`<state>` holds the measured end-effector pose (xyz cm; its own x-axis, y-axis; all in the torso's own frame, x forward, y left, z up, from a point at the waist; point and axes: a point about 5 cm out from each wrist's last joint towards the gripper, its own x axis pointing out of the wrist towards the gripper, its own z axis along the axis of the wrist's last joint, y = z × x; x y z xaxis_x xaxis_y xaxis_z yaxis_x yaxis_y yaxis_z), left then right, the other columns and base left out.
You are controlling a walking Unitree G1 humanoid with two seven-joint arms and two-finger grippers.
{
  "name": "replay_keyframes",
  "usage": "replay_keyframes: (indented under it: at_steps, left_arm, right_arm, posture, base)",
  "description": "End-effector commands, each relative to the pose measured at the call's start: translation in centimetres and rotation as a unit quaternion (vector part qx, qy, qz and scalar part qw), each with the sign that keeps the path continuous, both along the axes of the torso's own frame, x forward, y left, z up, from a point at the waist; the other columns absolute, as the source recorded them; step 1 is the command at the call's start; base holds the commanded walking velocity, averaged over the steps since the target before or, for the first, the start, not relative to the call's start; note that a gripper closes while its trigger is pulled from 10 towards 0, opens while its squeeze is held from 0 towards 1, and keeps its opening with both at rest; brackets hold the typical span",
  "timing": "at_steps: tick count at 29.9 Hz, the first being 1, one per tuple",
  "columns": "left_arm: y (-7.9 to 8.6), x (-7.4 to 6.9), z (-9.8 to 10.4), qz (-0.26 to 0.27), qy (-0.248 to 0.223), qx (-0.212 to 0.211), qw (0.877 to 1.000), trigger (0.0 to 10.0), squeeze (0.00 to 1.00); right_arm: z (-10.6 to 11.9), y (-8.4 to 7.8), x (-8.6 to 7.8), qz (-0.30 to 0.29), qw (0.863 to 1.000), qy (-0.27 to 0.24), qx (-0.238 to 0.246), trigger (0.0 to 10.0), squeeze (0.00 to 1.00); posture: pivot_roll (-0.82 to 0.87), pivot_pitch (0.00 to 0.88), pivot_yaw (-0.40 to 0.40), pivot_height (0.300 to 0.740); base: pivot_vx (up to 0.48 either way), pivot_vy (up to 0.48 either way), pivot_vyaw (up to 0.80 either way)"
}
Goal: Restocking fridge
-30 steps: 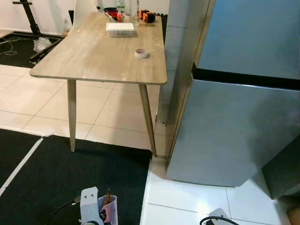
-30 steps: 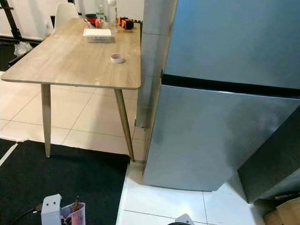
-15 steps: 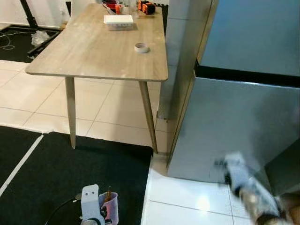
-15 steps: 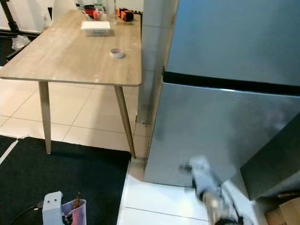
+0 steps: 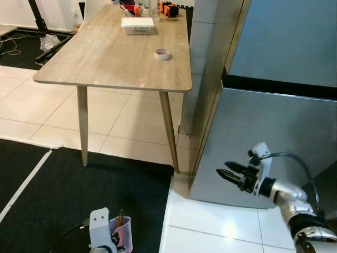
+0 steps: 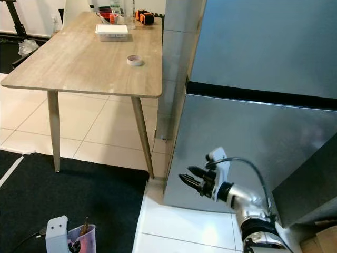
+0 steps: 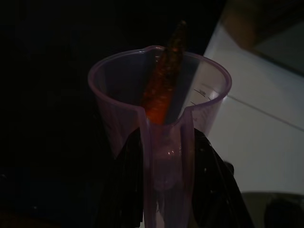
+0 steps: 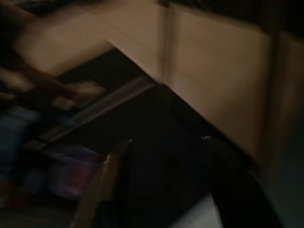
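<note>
Right tool (image 5: pixel 225 174) — raised in front of the lower fridge door (image 5: pixel 274 137), its two black fingers slightly apart and holding nothing. One second ago it was out of sight below; half a second ago it was a blur climbing past the door; now it is sharp in the head views, tips pointing toward the door's left edge but not yet touching it. My right wrist view is dark and smeared, so I judge I am in motion.

Left tool (image 7: pixel 164 156) — low at my left side over the black mat (image 5: pixel 63 195), fingers clamped on the handle of a purple measuring cup (image 7: pixel 159 99). Contents: one carrot (image 7: pixel 164 80), standing tilted inside. Position unchanged across the second.

Fridge (image 6: pixel 263 84) — both doors closed.

Desk (image 5: pixel 105 52) — beside the fridge, carrying a roll of tape (image 5: pixel 162 54), a white tray (image 5: pixel 138 23) and small clutter at the far end.

Reading — the stock is in hand; the free arm has come up to open the door. Opening not yet begun.
</note>
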<state>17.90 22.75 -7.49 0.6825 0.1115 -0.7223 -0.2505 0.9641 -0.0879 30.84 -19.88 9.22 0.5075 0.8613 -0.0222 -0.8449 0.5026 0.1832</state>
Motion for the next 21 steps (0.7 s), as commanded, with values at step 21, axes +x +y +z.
replay_keyframes:
  at_steps: [21]
  left_arm:
    - [4.8,7.6,7.2,-0.028,-0.179,0.079,0.98,10.0,0.0]
  right_arm:
    - [12.5,1.2,6.8,-0.034,0.933,-0.237,-0.268,10.0,1.0]
  posture:
    - [0.1,0.11,-0.068,0.74]
  base:
    - [0.0,0.0,0.0]
